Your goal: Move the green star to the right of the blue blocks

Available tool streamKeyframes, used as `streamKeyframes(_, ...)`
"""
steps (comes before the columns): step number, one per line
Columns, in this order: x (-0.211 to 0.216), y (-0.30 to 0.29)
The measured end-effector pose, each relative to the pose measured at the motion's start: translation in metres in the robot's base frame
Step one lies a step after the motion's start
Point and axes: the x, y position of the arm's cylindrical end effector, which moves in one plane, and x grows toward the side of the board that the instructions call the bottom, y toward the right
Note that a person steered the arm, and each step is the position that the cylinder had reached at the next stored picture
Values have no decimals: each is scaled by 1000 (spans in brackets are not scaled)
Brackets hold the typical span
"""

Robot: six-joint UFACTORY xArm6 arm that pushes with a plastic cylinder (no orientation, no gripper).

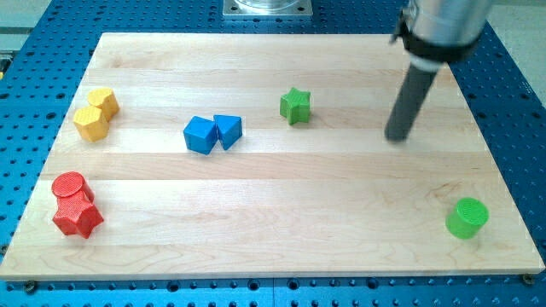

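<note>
The green star (295, 105) lies on the wooden board, above and to the right of the two blue blocks. The blue cube (200, 135) and the blue triangular block (228, 130) touch each other left of the board's centre. My tip (397, 136) is at the end of the dark rod at the view's right, well to the right of the green star and a little lower. It touches no block.
A green cylinder (467, 217) stands near the board's bottom right corner. Two yellow blocks (95, 113) sit together at the left. A red cylinder (70, 187) and a red star (78, 217) sit at the bottom left. The board (273, 247) rests on a blue perforated table.
</note>
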Motion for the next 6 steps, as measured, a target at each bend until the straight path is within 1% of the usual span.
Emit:
streamKeyframes(1,-81,-43)
streamKeyframes(2,-87,-117)
streamKeyframes(3,-32,-130)
streamKeyframes(4,0,-119)
streamKeyframes(5,19,-99)
streamKeyframes(6,-23,-113)
